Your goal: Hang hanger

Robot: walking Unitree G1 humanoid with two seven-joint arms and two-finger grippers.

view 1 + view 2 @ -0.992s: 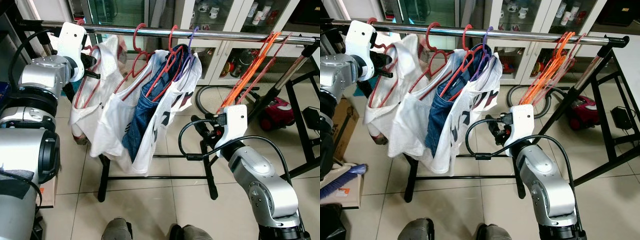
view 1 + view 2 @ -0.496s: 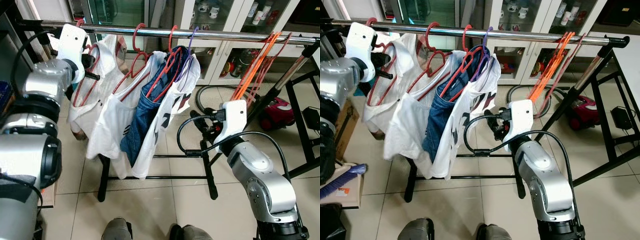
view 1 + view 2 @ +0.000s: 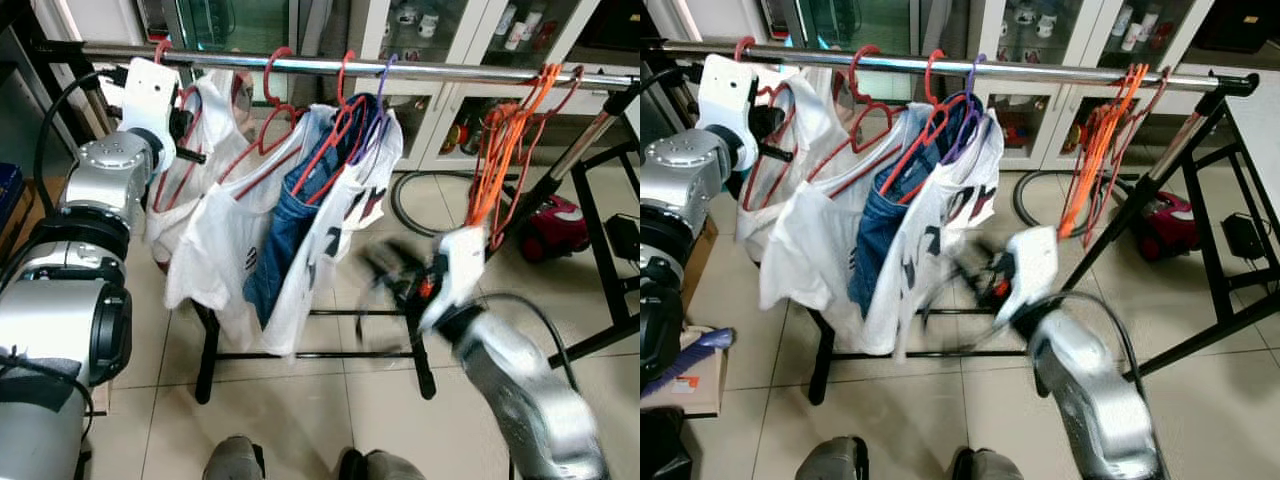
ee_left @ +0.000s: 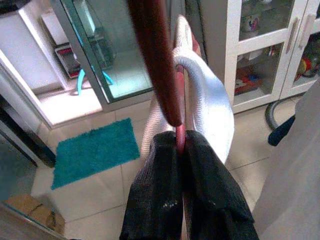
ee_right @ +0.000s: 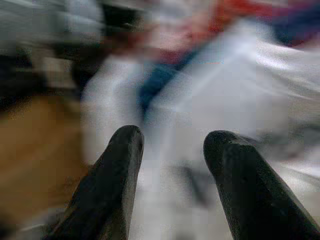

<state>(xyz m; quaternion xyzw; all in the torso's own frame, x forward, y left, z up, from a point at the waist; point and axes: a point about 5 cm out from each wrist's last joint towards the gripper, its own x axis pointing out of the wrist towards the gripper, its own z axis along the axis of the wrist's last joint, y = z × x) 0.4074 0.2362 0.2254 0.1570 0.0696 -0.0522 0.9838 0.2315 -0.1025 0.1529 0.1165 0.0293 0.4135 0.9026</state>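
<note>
Raised to the rail [image 3: 420,68], left hand [image 4: 181,145] pinches red hanger [image 4: 156,65]; right hand [image 5: 172,150] spread wide.

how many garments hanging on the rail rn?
4 that I can tell: white shirt by the left gripper, white tee, blue jeans, printed white tee. Folds may hide more.

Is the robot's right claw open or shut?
Open. The right gripper has two black fingers spread apart, nothing between them.

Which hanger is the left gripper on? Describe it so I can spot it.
Follow the steel rail to its left end. The red hanger there carries a white shirt, and the left gripper is shut on it; its neighbours hang untouched.
</note>
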